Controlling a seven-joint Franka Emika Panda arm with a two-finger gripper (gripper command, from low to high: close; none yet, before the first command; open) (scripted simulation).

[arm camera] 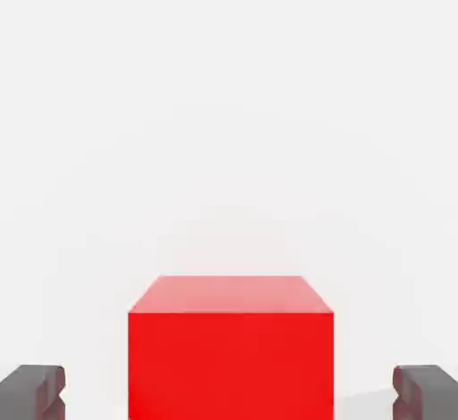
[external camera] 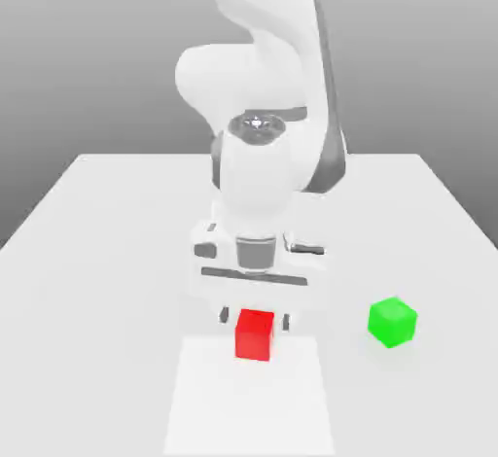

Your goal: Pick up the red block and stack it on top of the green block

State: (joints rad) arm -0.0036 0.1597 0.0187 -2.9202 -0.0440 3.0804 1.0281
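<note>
"On the bench, where did the red block lie?"

"Between the two fingers of my pincer, near the middle of the exterior view's width. It overlapped the far edge of a brighter rectangular patch."

"Had you gripped it?"

"No, my pincer stood wide, with a gap on each side of the block. I saw both gaps in the hand view too, where my dark fingertips stood apart from the red sides, their inner faces tinged with red."

"And the green block?"

"The exterior view gave me that one, well apart from the red, toward the exterior view's right. It was turned so that an edge faced the camera, and a faint green tint lay beneath it."

"What did the hand view add?"

"A closer look at the red block: one paler, pinkish face and one strong red face. A pale grey wedge lay near one fingertip, and I could not tell what it was."

"Was anything cut off or hidden?"

"The picture's edge cropped the red block and both my fingertips in the hand view. In the exterior view my arm ran out of the frame above, and its pale hand nearly melted into the bench."
</note>
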